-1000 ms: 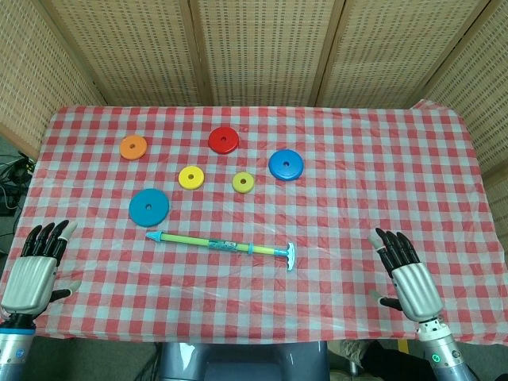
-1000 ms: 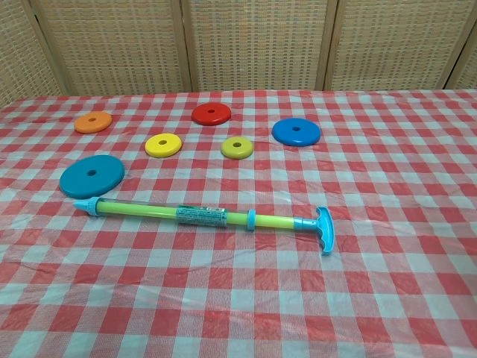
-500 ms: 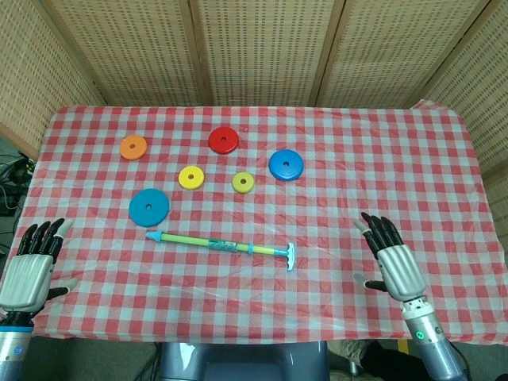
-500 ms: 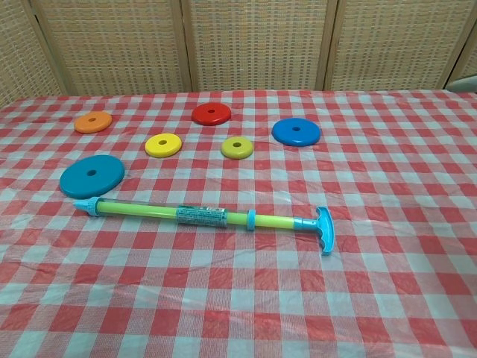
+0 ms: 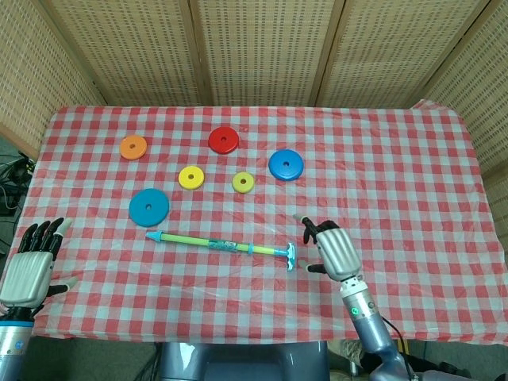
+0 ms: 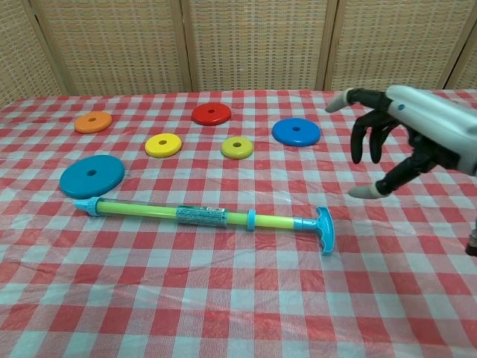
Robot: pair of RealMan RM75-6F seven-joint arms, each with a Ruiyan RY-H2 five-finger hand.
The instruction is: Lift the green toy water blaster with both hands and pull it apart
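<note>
Green water blaster (image 5: 218,244) lies flat, blue T-handle (image 5: 291,256).

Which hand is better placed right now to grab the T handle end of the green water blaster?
The right hand: it hovers open just beside the blaster's blue T-handle. The left hand sits at the table's near-left edge, far from either end.

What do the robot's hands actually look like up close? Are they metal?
Both look alike: the right hand and the left hand have a smooth silver-grey shell over the back, black fingers, and pale fingertips. Below the right hand, a grey wrist carries a small green light. Whether the shells are metal, I can't tell.
</note>
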